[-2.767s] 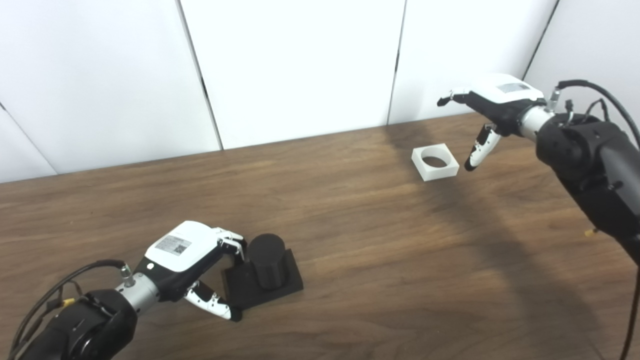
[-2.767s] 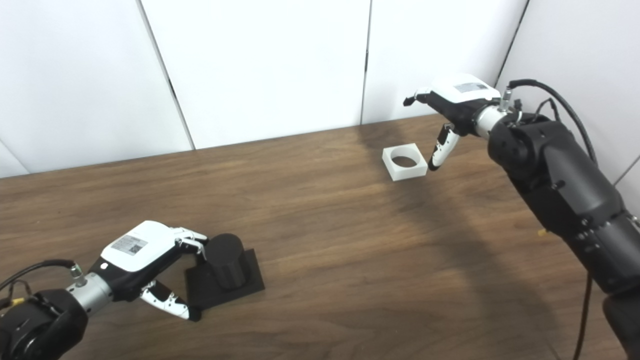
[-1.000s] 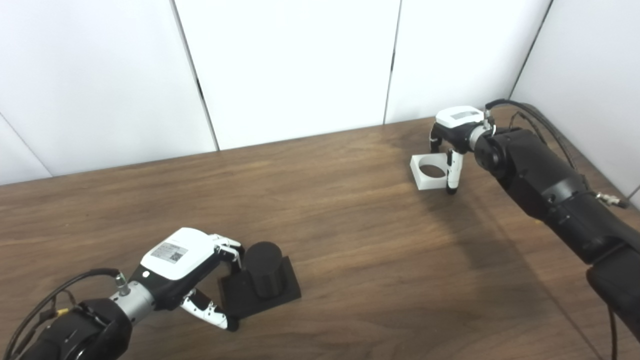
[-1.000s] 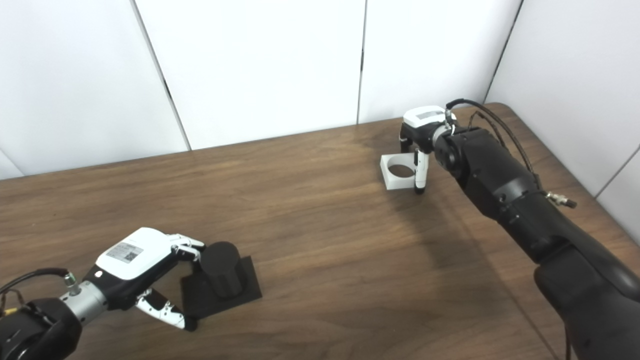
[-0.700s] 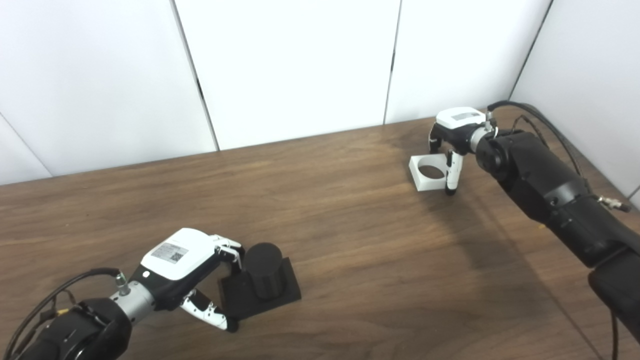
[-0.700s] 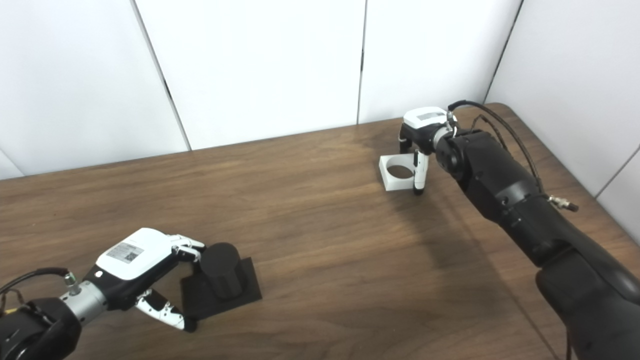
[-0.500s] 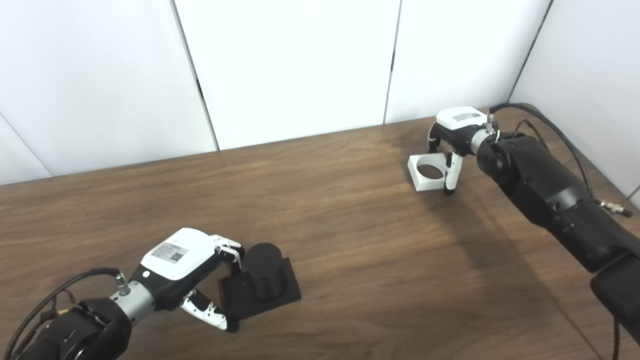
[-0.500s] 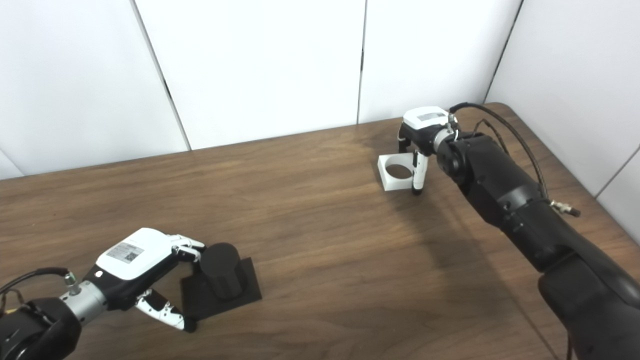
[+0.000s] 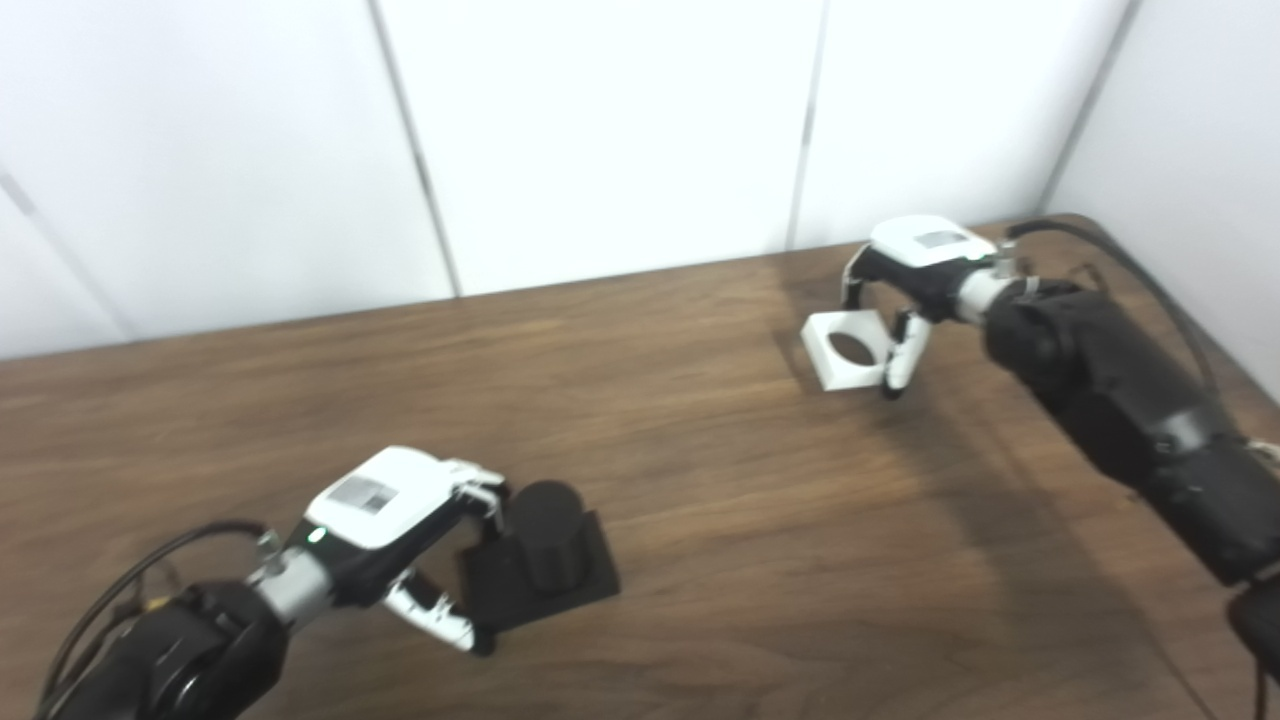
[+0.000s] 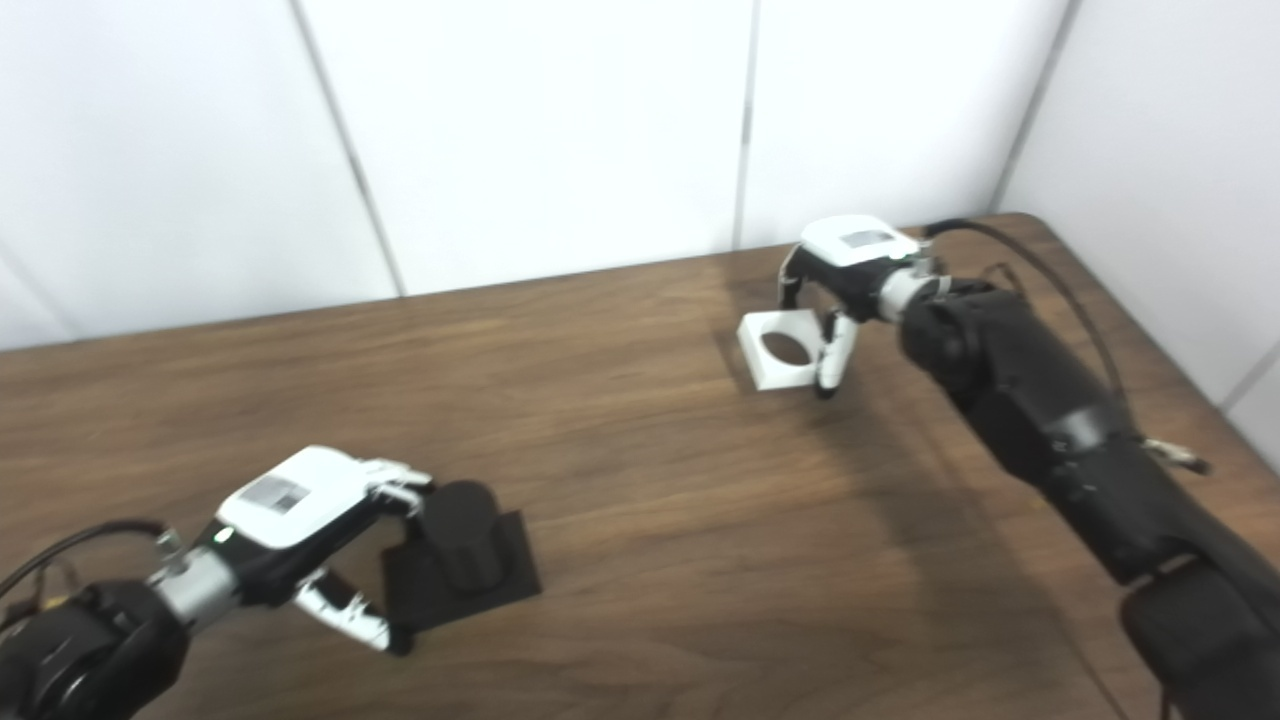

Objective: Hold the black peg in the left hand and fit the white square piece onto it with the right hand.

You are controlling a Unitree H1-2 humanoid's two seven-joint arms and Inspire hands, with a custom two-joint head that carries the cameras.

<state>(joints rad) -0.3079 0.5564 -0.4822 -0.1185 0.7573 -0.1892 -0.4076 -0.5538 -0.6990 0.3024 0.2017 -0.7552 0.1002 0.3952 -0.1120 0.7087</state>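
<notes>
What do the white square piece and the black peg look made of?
White square piece: probably matte plastic, possibly printed; uniform white, crisp edges, no shine. Black peg: likely the same kind of matte plastic; dull, even black, no metallic glint.

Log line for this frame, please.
left hand: gripping black peg on table | right hand: closed around white square piece | piece not yet on peg

Bright even light, soft shadows, motion blur

Upright black peg [image 9: 545, 535] on its square base; white square piece [image 9: 846, 349], round-holed, tilted far right.
</notes>
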